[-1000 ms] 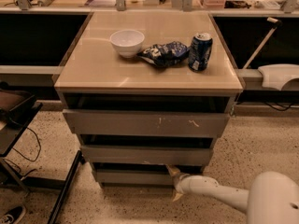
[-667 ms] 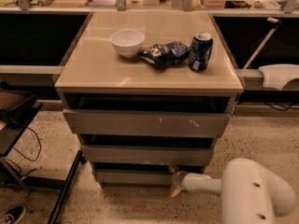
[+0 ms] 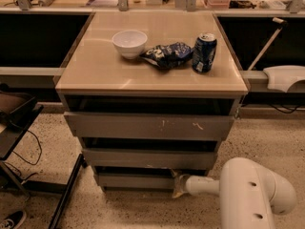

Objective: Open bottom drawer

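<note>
Three grey drawer fronts, stacked in the cabinet at frame centre: top drawer (image 3: pixel 147 126), widest, pale scratches right of middle; middle drawer (image 3: pixel 143 159), beneath it; bottom drawer (image 3: pixel 128 181), lowest and narrowest-looking, lower centre of the frame just above the speckled floor, plain front, dark gap along its upper edge. Change over the last second: the arm's bulky white elbow housing (image 3: pixel 255 194) now stands further left and looms larger in the lower right corner; the gripper (image 3: pixel 178 183) keeps the same spot at the right end of the bottom drawer; the drawer front itself shows no visible shift. Reading for the task: the arm appears to have re-posed behind its contact point rather than pulled; opening judged barely begun, nearly all the outward travel still to come. Arm pose: white forearm (image 3: pixel 202 185) roughly level and low, running leftward from the elbow housing to the gripper; gripper set against the upper right part of the bottom drawer's front, at or just under the gap; it is spread wide and starting to close, not yet clamped on the edge. Cabinet top (image 3: pixel 95 73), upper centre, unchanged: one white bowl (image 3: pixel 129 43); one dark snack bag (image 3: pixel 167 55) just right of it; one blue can (image 3: pixel 204 52), upright, beside the bag.
</note>
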Available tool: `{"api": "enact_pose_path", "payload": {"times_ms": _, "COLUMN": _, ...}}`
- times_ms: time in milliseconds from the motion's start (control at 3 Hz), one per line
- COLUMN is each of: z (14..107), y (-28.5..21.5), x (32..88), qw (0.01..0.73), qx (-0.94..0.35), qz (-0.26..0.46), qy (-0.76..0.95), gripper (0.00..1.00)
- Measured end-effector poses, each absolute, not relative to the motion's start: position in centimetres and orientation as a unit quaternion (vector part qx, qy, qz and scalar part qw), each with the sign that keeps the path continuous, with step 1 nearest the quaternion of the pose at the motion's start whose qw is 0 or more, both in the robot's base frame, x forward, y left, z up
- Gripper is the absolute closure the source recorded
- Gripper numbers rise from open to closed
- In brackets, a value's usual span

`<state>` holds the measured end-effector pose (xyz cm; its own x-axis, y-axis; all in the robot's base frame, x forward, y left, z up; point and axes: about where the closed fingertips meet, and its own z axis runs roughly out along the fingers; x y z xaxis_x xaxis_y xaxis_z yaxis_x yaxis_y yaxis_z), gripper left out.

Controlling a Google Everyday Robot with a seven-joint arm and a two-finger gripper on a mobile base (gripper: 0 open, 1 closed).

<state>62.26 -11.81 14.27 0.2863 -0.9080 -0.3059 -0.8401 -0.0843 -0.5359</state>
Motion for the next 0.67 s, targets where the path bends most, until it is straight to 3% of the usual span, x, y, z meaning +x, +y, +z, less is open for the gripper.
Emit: {"api": "enact_pose_path", "payload": {"times_ms": 667, "z": 14.27, "y": -11.8, "x": 62.26, "qw": 0.322, "qx": -0.734, "qz": -0.053, "qy": 0.595, "gripper": 0.62}}
